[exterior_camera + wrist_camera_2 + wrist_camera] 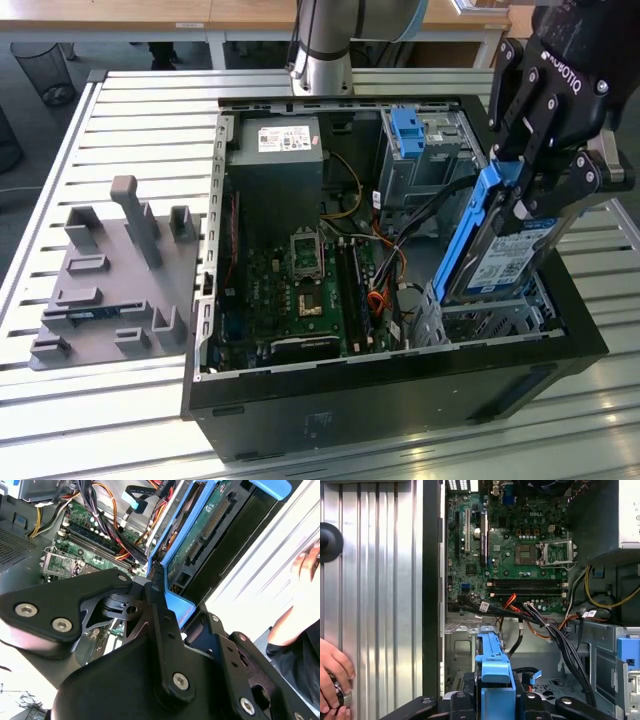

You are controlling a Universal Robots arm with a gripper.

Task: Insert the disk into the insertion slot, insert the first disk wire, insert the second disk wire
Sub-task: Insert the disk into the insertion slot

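Observation:
My gripper [537, 192] is shut on the disk [505, 262], a silver drive with a white-and-blue label in a bright blue carrier. The disk hangs steeply tilted, its lower end at the mouth of the insertion slot [492, 322], a silver perforated cage in the case's front corner on the exterior view's right. In the second wrist view the disk's green circuit-board side [210, 525] faces the camera, with black fingers [160, 615] clamping the blue frame. The first wrist view looks along the blue carrier [492, 662] towards the cage [462, 642]. Loose black and orange cables [545, 627] lie beside it.
The open computer case holds a motherboard [300, 285], a power supply [275, 150] and a taller grey bay with a blue tab [410, 135]. A grey fixture plate [110, 290] lies on the slatted table at the exterior view's left. A person's hand [332, 680] rests beside the case.

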